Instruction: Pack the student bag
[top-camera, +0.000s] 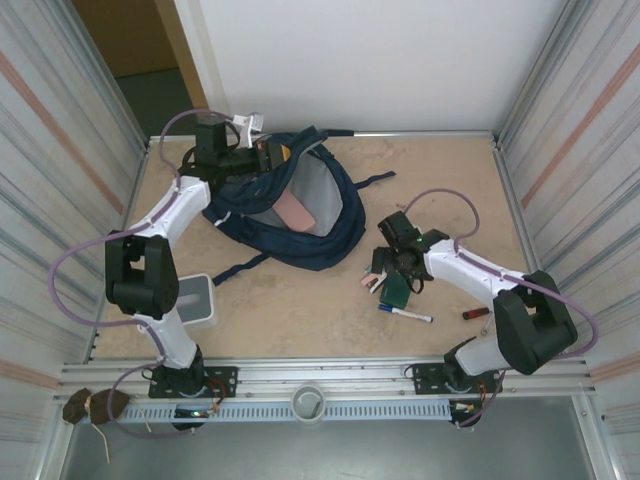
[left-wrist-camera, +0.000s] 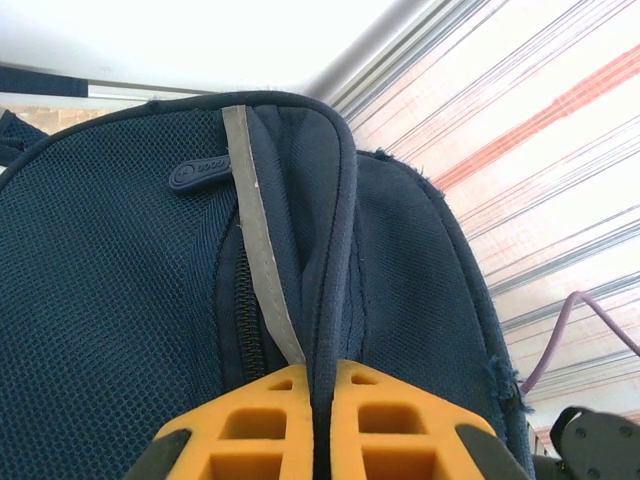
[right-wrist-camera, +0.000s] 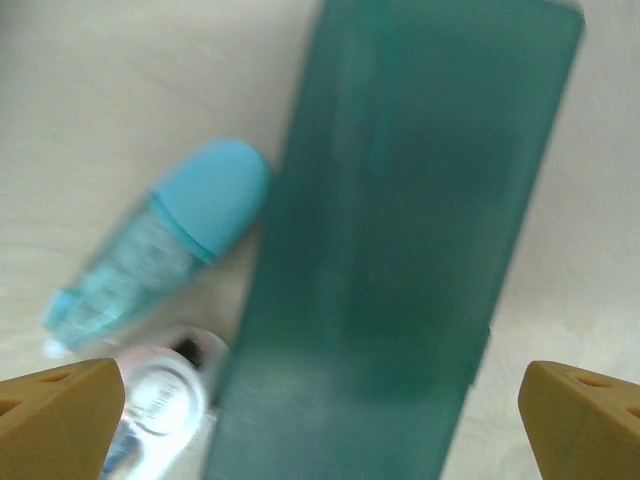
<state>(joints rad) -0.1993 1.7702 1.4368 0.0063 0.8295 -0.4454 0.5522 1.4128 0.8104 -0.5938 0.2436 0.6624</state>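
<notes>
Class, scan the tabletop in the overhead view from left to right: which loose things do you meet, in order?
White tub → student bag → green case → red pen.

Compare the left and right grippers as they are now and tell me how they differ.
The left gripper is shut; the right gripper stands wide open. The left gripper pinches a seam of the student bag; the right gripper holds nothing, its fingers spread either side of a green case lying on the table. Both have orange fingers.
</notes>
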